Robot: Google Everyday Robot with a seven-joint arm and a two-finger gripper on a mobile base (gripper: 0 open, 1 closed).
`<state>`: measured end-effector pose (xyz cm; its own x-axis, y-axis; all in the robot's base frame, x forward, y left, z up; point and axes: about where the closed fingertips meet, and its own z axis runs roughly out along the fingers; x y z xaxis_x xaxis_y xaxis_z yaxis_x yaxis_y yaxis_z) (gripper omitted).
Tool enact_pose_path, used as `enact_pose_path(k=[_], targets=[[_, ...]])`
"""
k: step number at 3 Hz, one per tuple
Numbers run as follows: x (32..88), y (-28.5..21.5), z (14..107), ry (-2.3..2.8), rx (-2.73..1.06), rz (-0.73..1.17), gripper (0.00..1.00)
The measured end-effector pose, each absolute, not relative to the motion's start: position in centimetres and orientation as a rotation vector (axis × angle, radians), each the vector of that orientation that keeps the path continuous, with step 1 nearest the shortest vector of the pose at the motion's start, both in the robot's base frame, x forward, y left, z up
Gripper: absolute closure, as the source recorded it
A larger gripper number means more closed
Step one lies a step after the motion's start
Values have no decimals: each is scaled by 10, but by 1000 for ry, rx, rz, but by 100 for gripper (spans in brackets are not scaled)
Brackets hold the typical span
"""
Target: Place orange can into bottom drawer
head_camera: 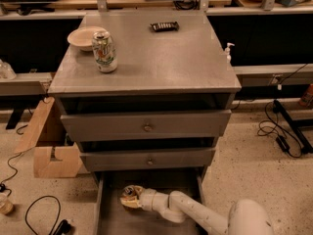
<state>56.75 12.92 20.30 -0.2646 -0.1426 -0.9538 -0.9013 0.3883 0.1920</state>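
The bottom drawer (115, 222) is pulled open at the foot of the grey cabinet, showing its flat grey floor. My gripper (132, 199) reaches into it from the lower right on a white arm (195, 214). It is opening around the orange can (128, 193), whose silver top points to the upper left. The can is low over the drawer floor, left of its middle; I cannot tell if it touches the floor.
The two upper drawers (146, 128) are closed above the arm. On the cabinet top stand a white-green can (104, 51), a bowl (84, 37) and a black remote-like object (164, 26). A cardboard box (49, 141) and cables (34, 214) lie on the floor at left.
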Motion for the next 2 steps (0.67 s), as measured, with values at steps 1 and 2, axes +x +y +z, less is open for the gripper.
enact_pose_path(k=[1, 2], targets=[[567, 131, 203, 1679, -932, 986, 52], [566, 133, 204, 1678, -933, 989, 29]])
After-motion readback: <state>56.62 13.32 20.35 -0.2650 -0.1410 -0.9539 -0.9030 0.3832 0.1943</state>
